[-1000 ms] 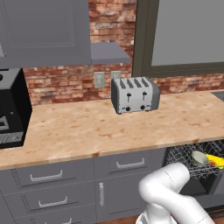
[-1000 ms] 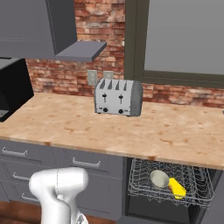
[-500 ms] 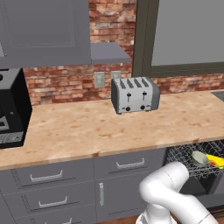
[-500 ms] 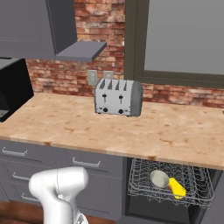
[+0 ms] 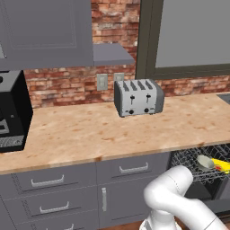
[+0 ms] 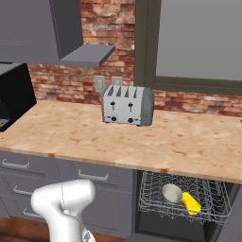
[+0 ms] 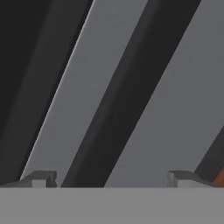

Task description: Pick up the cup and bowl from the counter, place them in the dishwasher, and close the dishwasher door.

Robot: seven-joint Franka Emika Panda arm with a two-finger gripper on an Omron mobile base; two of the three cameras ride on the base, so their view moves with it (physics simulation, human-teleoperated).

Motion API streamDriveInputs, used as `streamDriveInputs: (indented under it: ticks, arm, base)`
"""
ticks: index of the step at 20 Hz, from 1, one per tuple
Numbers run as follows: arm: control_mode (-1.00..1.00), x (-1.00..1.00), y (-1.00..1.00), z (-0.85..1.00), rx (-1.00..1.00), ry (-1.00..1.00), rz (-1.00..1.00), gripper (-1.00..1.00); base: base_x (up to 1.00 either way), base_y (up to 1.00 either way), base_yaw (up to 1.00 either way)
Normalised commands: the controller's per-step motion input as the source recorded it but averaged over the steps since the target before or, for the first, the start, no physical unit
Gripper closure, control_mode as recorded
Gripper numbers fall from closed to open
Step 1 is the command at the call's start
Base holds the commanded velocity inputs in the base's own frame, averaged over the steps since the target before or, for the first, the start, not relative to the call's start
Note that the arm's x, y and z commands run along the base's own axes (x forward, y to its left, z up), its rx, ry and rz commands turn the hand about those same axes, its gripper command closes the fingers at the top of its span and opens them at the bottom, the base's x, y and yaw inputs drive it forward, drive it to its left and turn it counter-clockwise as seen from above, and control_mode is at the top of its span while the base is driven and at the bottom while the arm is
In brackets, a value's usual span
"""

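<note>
Light tan speckled wood-look counter spans mid-frame in both base views; 1 silver four-slot toaster at centre, 1 black appliance at left edge. Dishwasher is at lower right w/ dark interior exposed and 1 grey wire rack pulled out. Rack holds 2 items: 1 pale round bowl and 1 yellow cup, touching side by side. Hand view: gripper jaws released, spread wide, nothing between them; 2 tips at bottom, facing grey dishwasher door w/ 1 dark bar handle running diagonally.
</note>
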Motion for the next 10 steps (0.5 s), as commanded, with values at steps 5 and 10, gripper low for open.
streamDriveInputs:
  ticks: [5, 10]
  arm:
    - [-1.0, 0.73, 0.0, -0.3, 0.0, -0.22, -0.04, -1.0]
    - [-1.0, 0.88, 0.0, -0.17, 0.0, -0.21, -0.06, -1.0]
  base:
    - [0.0, 0.0, 0.0]
    - [0.0, 0.0, 0.0]
